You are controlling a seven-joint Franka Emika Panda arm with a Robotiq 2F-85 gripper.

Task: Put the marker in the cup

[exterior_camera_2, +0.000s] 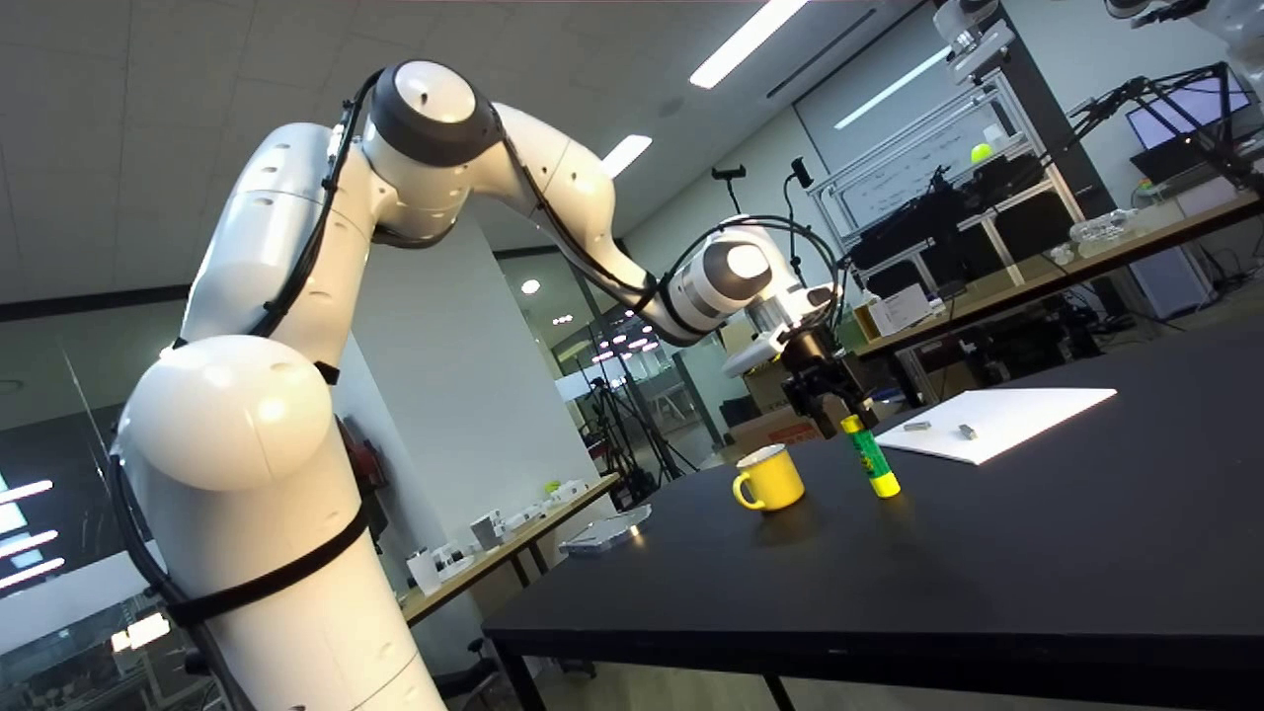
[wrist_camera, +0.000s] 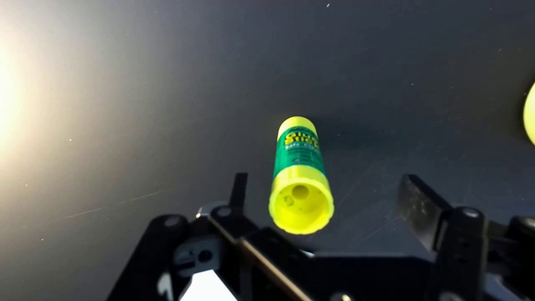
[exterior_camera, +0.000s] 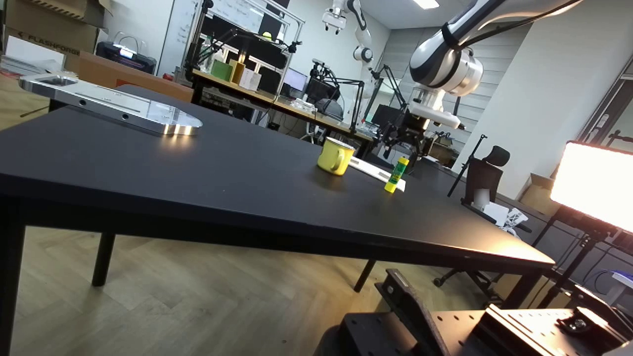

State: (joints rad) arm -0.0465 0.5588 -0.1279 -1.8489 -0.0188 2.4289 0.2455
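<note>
The marker is a short green stick with yellow ends, lettered "Glue Stick". It stands upright on the black table in both exterior views (exterior_camera: 397, 175) (exterior_camera_2: 869, 456) and in the wrist view (wrist_camera: 299, 152). The yellow cup (exterior_camera: 335, 157) stands upright a short way from it, also in an exterior view (exterior_camera_2: 772, 480); only its edge (wrist_camera: 530, 115) shows in the wrist view. My gripper (wrist_camera: 324, 186) is open and empty. The marker's top end appears between the fingers, nearer the left one, with gaps on both sides. In an exterior view the gripper (exterior_camera_2: 847, 410) is close to the marker's top.
A white sheet (exterior_camera_2: 997, 420) with two small metal pieces lies on the table behind the marker; it looks like a thin strip (exterior_camera: 371, 169) in an exterior view. A thick metal plate (exterior_camera: 113, 104) lies at the table's far end. The black table (exterior_camera: 237, 173) carries everything.
</note>
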